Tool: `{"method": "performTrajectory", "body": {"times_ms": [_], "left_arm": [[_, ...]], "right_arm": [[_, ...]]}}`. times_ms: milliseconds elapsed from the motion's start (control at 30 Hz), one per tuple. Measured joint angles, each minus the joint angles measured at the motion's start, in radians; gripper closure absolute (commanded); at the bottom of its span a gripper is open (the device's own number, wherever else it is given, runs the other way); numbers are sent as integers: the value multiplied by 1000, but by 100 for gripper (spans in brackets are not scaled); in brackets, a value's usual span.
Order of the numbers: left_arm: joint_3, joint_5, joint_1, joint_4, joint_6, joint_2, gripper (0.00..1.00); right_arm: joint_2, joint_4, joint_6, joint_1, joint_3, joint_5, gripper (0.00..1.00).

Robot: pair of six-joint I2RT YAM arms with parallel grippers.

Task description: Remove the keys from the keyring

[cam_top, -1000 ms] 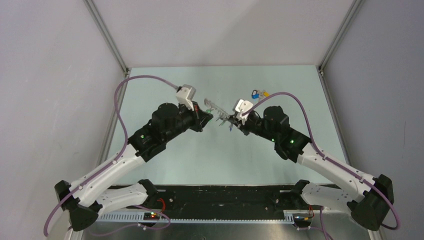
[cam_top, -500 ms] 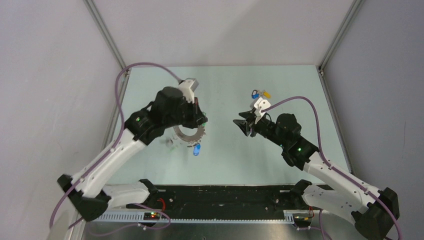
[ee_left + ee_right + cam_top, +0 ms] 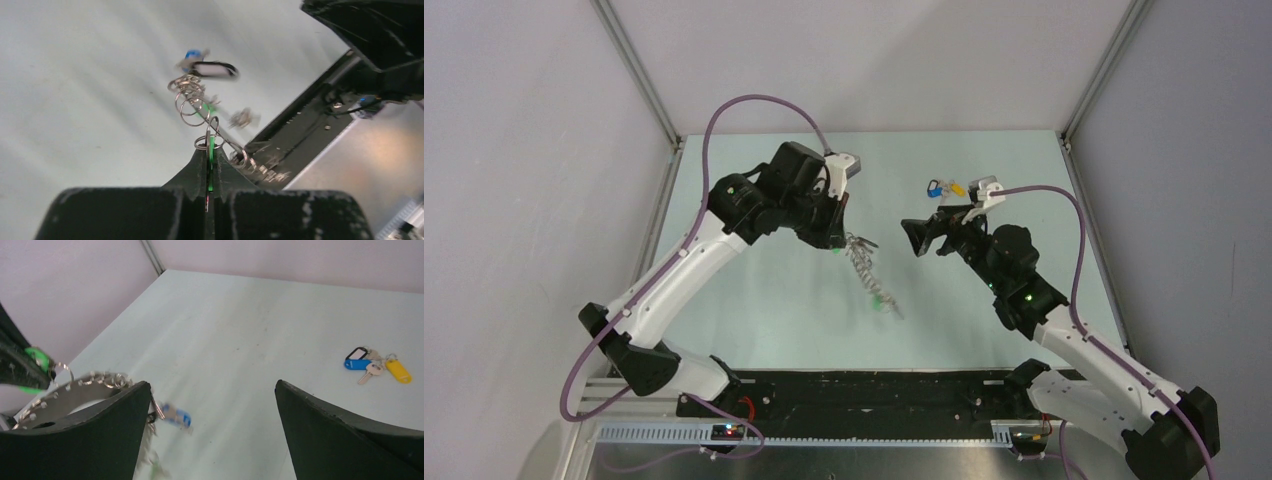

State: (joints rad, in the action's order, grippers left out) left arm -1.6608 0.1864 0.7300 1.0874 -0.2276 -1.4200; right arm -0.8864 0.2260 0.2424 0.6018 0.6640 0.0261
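Top view: both arms reach toward the middle of the pale green worktop (image 3: 824, 330). My left pincer (image 3: 836, 232) is pressed together on a green-headed key (image 3: 36, 359); in the left wrist view the green plastic shows as a thin strip pinched between the two black fingers. The keyring (image 3: 862, 265), a grey toothed ring seen nearly edge-on, trails from that pincer toward 5 o'clock, with small wire loops and the other keys strung along it. It is blurred, so I judge that it is swinging. I cannot tell whether its far end touches the worktop.

My right pincer (image 3: 916, 238) sits at 3 o'clock from the left one, well apart from the ring, its jaws spread wide and holding nothing. In its wrist view, the ring lies at 9 o'clock beside the left finger, and a blue-headed key (image 3: 175, 416) is smeared by motion just beyond it. A separate bunch of blue and yellow tags (image 3: 944, 187) lies on the worktop at 1 o'clock from the right pincer.

Risks as I judge them: the whole ring appears to hang from one small plastic head, so it could twist out of the left grip and drop. If I close the right pincer while the ring sways, it may catch a wire loop or a key instead of the rim. Reaching wide could also knock the spare bunch.
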Motion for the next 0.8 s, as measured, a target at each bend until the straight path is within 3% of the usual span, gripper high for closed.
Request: {"method": "performTrajectory", "body": {"times_ms": [67,167,500,800], "left_arm": [[-47,-37,6,26,39,-21,91],[-92,-110,17,46,92,-53,99],[-182,-362,63,44,187,-138,100],[-152,-469,123,-79,343,-142,100]], "right_arm": [[25,1,-28,-13,-12,-27,2],[47,8,-63,-31,-24,-82,5],[34,110,-124,-40,-28,-239,7],[-47,214,-176,-39,-28,-343,21]]}}
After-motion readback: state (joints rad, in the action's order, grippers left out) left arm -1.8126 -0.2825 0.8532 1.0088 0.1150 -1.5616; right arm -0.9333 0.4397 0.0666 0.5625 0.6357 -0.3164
